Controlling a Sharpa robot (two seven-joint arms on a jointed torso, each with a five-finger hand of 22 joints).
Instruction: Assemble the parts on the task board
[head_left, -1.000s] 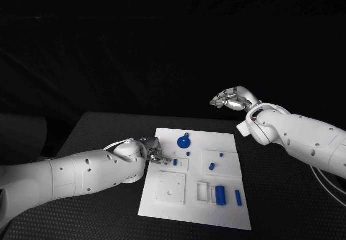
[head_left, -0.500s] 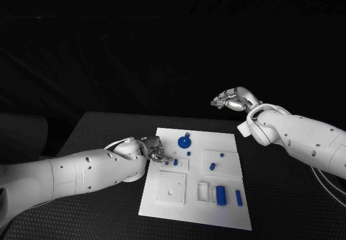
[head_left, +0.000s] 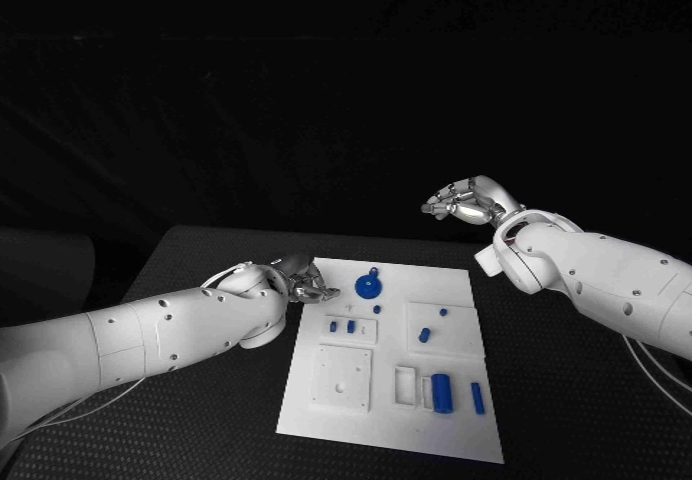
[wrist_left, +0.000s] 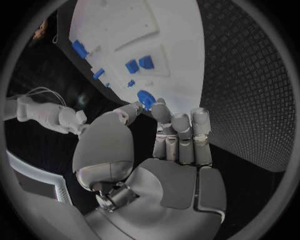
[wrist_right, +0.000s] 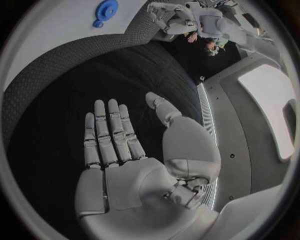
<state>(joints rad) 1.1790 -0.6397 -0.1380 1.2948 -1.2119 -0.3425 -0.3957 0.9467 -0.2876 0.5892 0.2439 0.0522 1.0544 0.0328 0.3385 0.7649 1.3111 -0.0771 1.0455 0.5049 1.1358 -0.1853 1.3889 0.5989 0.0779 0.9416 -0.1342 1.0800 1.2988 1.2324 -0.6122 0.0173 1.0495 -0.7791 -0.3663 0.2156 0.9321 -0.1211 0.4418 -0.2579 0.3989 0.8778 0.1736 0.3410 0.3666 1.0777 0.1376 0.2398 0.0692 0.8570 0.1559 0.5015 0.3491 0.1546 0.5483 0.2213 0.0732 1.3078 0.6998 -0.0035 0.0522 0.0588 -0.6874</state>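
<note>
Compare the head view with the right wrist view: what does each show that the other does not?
Head view alone: the whole white task board, with small blue pegs and blue upright blocks in its recesses. Right wrist view alone: the right hand's palm, fingers straight and apart, holding nothing. Both: the round blue gear-like disc at the board's far end, and the left hand at the board's edge beside it.
</note>
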